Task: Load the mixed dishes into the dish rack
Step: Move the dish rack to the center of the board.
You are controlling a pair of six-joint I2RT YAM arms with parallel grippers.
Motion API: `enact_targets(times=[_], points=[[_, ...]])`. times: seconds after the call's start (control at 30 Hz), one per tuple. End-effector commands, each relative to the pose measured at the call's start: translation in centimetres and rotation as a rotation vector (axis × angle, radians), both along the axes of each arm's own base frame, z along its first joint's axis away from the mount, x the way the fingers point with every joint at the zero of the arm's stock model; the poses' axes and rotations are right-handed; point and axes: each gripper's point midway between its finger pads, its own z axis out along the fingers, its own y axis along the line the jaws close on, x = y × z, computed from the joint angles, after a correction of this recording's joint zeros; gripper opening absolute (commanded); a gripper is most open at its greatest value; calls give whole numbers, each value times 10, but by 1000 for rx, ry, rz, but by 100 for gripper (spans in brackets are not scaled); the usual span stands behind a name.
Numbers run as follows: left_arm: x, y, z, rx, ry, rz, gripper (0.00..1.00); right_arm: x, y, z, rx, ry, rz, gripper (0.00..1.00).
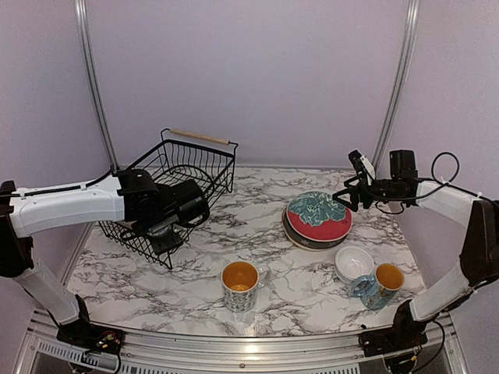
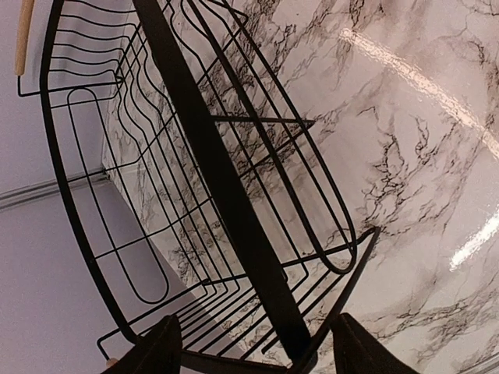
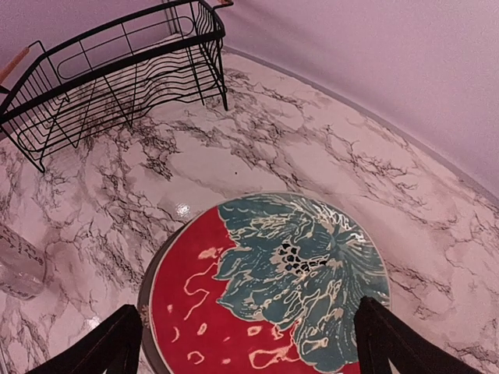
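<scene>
Left gripper (image 2: 257, 348): jaws spread, straddling the near rim bar of the rectangular black wire dish rack with wooden handles (image 2: 199, 140); nothing clenched.

Rack stands at the far left of the marble table (image 1: 273, 234).

Recommendation: close squarely on the bar, not the thin wires.

Right gripper (image 3: 253, 347): released, hovering over the round red plate with teal leaf (image 3: 296, 265), well apart from the rack.

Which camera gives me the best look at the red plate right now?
Right wrist: the red plate fills the lower frame, leaf pattern clear. Top external shows it smaller, topping a plate stack. Left wrist misses it, facing the dish rack.
</scene>
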Motion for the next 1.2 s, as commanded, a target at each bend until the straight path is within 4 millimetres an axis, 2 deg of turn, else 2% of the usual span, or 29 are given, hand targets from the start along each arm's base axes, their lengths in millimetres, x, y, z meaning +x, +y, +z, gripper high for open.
enact_targets(times=[0.0, 0.33, 0.57, 0.77, 0.9, 1.03, 1.17], points=[[10, -27, -1, -54, 22, -8, 66, 3, 0, 14, 3, -27, 6, 92], [18, -72, -29, -75, 143, -6, 62, 2, 1, 15, 7, -24, 13, 92], [28, -110, -24, -180, 167, -28, 61, 1, 1, 16, 5, -28, 18, 92], [49, -151, -12, -273, 124, -71, 61, 0, 0, 18, -1, -39, 17, 92], [65, -168, 11, -325, 64, -78, 65, 0, 0, 18, -2, -38, 17, 92], [61, -176, 51, -448, 31, -98, 70, 0, 0, 17, 0, -34, 18, 92], [52, -163, 100, -585, -35, -85, 81, 0, 1, 17, 0, -32, 21, 92]])
